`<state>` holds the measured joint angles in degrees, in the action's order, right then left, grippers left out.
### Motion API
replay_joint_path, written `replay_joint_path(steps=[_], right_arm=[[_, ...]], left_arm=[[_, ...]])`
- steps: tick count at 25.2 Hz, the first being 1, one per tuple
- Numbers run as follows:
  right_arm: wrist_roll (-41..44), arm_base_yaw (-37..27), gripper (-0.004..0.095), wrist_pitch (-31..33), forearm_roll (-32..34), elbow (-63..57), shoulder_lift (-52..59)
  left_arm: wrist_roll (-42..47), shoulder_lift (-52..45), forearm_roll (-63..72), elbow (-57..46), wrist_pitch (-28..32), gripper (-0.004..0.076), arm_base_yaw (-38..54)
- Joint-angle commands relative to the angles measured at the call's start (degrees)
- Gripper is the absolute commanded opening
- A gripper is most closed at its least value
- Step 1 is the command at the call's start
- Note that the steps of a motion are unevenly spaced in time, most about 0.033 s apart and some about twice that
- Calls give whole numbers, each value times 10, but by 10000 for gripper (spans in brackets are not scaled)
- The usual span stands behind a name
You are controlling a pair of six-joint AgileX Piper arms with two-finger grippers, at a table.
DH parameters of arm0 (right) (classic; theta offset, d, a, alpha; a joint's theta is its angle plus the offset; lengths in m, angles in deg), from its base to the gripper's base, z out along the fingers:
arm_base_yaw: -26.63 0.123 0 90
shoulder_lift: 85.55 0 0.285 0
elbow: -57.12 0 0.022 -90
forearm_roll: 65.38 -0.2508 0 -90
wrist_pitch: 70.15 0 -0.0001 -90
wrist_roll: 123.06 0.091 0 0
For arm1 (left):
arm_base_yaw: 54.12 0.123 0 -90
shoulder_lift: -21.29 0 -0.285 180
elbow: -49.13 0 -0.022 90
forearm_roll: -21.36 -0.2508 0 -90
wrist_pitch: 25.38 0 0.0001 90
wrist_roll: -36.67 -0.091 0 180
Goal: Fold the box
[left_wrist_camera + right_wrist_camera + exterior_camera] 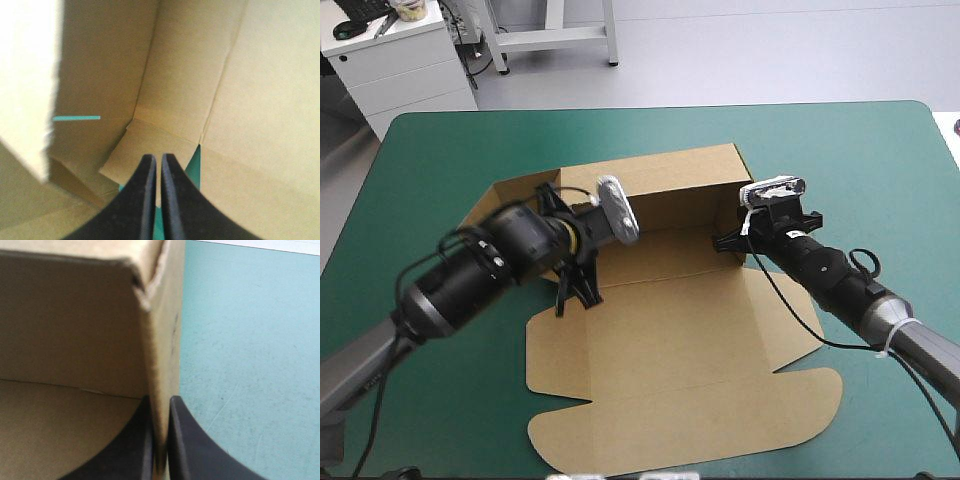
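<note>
1. The box (670,330): brown board at the middle of the table, part-raised. Its long axis runs left to right across the table.
2. Rear wall (670,175): upright along the far side.
3. Lid panel (680,400): flat on the cover, reaching toward the near edge.
4. Right side wall (162,340): upright, meeting the rear wall at a corner.
5. Left side flap (500,205): splayed outward, not yet upright; judged the part left to raise.
6. Right gripper (160,399): clamped on the right side wall, one black finger inside the tray and one outside.
7. Left gripper (156,156): fingers pressed together with no board seen between them. It is moving above the tray with its tips aimed at the left inner corner, which lies just ahead.
8. Deciding relation, as a judgement: the unfinished left end lies directly before the left gripper, plainly the nearer arm. The right gripper, at the opposite end of the long axis, can steady the tray.
9. Table cover (440,150): teal-green, bare around the board.
</note>
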<state>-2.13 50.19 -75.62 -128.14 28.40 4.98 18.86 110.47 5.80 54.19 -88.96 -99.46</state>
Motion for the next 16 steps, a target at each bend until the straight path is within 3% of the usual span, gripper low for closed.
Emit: replay_joint_path(steps=[1, 8, 13, 16], right_arm=[[2, -1, -14, -15, -9, 21, 19], [2, -1, -14, -13, -10, 21, 18], [2, -1, -14, -10, -10, 21, 14], [2, -1, -14, -8, -10, 21, 14]], left_arm=[[6, -16, 136, 89, -1, 13, 123], [55, -16, 340, 147, 15, 13, 380], [53, -16, 473, 101, 9, 13, 570], [38, -16, 542, 42, 38, 13, 654]])
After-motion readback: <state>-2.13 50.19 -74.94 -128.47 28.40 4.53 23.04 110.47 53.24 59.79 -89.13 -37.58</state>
